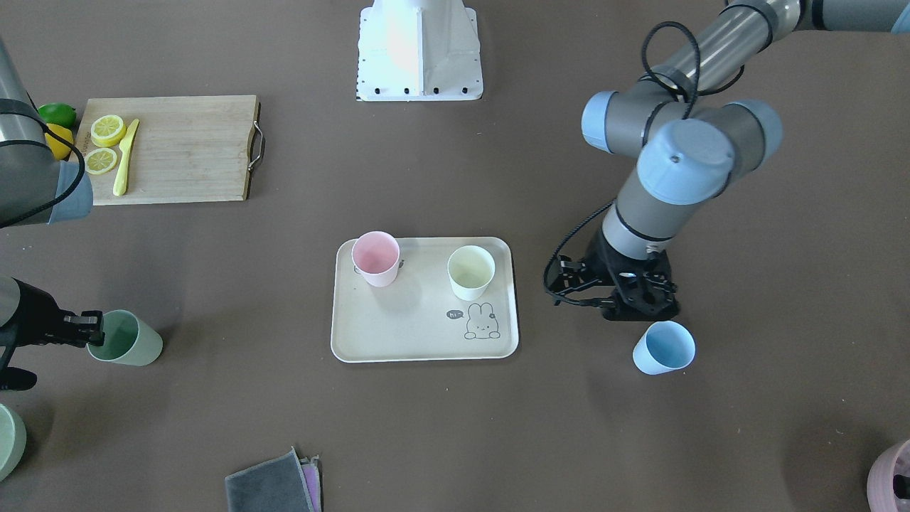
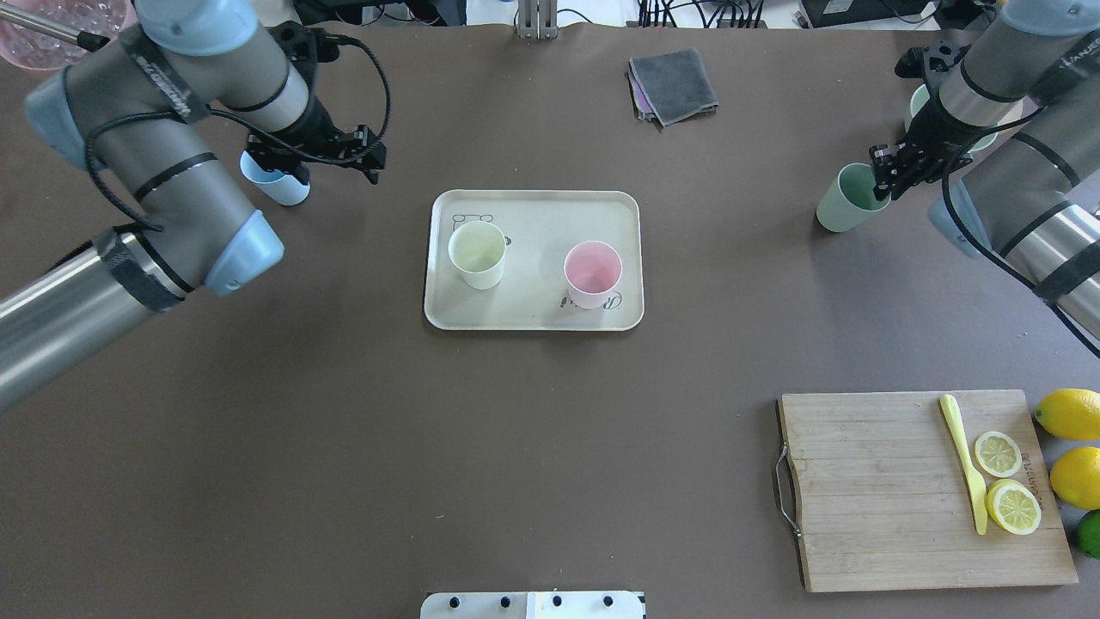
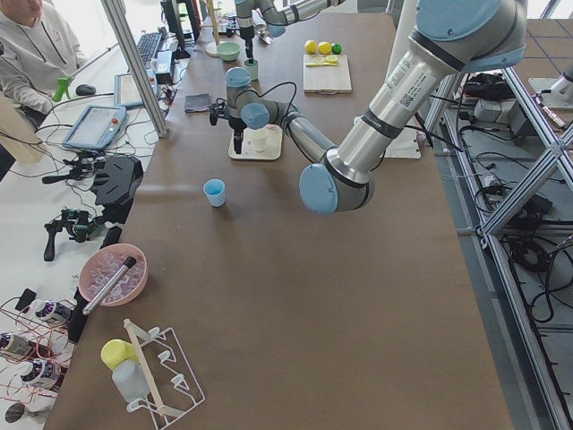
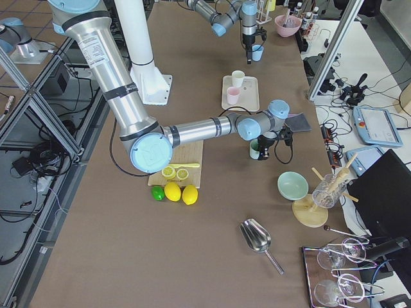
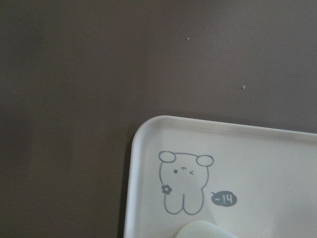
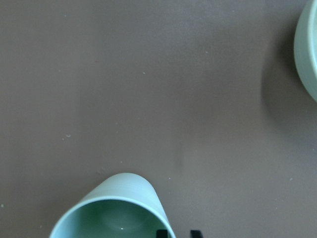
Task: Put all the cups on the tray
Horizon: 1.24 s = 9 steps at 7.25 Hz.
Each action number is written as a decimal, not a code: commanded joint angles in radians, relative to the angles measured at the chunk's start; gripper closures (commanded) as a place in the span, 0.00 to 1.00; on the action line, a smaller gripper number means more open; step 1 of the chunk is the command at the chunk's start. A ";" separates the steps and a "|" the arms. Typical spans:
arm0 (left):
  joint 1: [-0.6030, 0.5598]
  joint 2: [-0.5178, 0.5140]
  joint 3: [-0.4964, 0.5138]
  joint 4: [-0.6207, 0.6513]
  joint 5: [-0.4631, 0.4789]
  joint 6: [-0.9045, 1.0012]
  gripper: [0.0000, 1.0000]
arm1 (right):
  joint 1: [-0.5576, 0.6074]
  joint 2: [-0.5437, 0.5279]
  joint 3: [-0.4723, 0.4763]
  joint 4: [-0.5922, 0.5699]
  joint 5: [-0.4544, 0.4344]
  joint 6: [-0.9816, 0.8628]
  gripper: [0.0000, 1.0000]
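The cream tray (image 1: 419,334) (image 2: 533,211) lies mid-table. On it stand the pink cup (image 1: 375,257) (image 2: 592,273) and the cream-white cup (image 1: 470,272) (image 2: 477,254). The light blue cup (image 1: 663,347) (image 2: 277,186) stands on the table off the tray. My left gripper (image 1: 640,307) (image 2: 288,165) hovers just beside and above it and looks open; its fingers do not show in the left wrist view, which sees the tray's bunny corner (image 5: 183,183). The sage green cup (image 1: 126,338) (image 2: 846,198) (image 6: 116,210) stands off the tray's other side. My right gripper (image 1: 91,328) (image 6: 177,232) is closing on its rim.
A wooden cutting board (image 1: 185,149) (image 2: 876,490) holds lemon slices and a yellow knife (image 1: 125,158), with lemons and a lime beside it. A grey cloth (image 1: 274,487) (image 2: 675,82), a pale green bowl (image 1: 8,441) (image 6: 309,49) and a mauve pot (image 1: 892,476) sit near the edges.
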 commanded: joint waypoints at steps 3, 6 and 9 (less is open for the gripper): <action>-0.079 0.065 0.097 -0.012 -0.027 0.164 0.02 | -0.012 0.166 0.016 -0.113 0.071 0.065 1.00; -0.108 0.057 0.154 -0.026 -0.025 0.164 0.03 | -0.162 0.324 0.005 -0.091 0.051 0.361 1.00; -0.125 0.011 0.247 -0.069 -0.027 0.164 0.03 | -0.285 0.349 -0.025 0.000 -0.092 0.482 1.00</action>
